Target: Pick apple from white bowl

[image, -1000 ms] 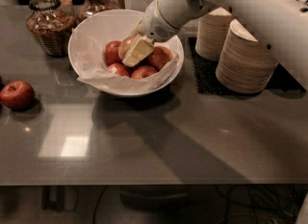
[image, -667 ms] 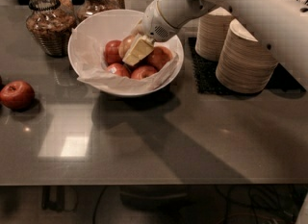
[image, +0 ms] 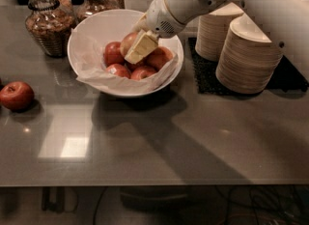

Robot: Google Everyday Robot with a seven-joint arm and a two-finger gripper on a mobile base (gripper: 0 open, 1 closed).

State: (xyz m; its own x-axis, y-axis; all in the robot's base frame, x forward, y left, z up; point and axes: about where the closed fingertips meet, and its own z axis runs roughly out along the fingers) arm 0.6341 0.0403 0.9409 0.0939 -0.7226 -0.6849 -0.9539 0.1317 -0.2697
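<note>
The white bowl (image: 87, 31) stands at the back of the table, lined with crumpled white paper. It holds several apples. The paler yellowish apple with a red blush (image: 127, 42) lies on top of the pile, with red apples (image: 113, 53) around it. My gripper (image: 138, 49) reaches down into the bowl from the upper right. It grips the pale apple and hides part of it.
A lone dark red apple (image: 16, 95) lies on the table at the left. Two glass jars (image: 46, 22) stand behind the bowl. Stacks of tan disposable bowls (image: 247, 57) sit on a black mat (image: 205, 77) at the right. The table's front edge runs across the bottom.
</note>
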